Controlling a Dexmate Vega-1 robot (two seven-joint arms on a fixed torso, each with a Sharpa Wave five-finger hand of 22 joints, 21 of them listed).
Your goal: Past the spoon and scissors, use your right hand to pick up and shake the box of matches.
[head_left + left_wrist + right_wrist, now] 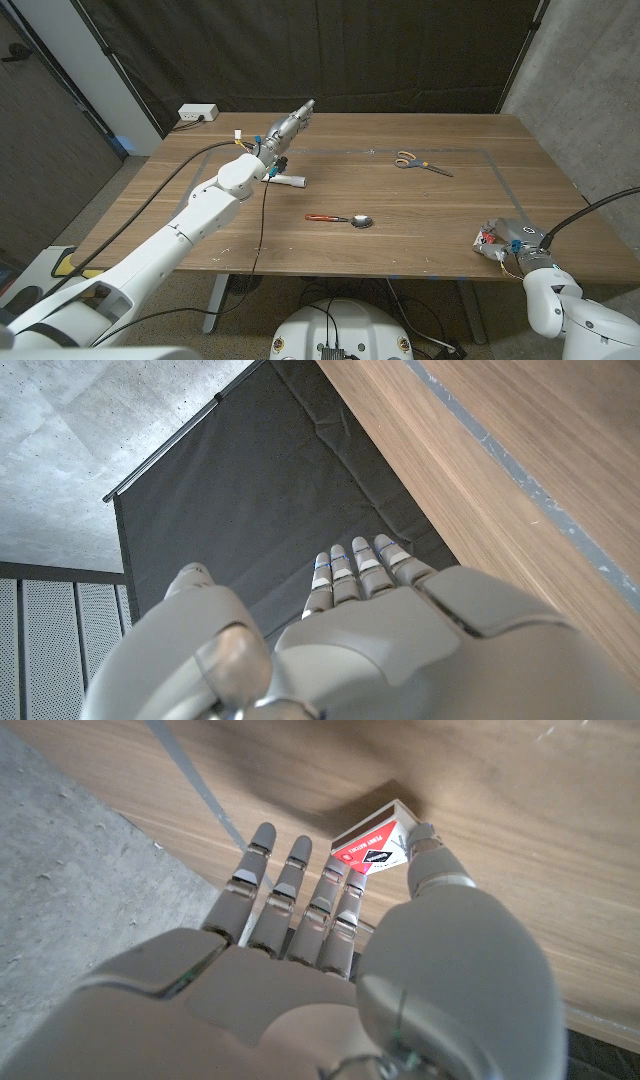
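Right hand (330,970), at the table's near right edge, grips the box of matches (375,845): the thumb presses one side of the red-and-white box and the other fingers (300,900) close on the opposite side; in the head view the hand (508,240) and box (487,238) sit low over the wooden table (420,215). Left hand (290,124), raised above the far left part of the table, holds nothing, its fingers (355,565) straight and close together. Scissors (420,163) lie on the far right part of the table. Spoon (340,219), red-handled, lies near the centre, well apart from the box.
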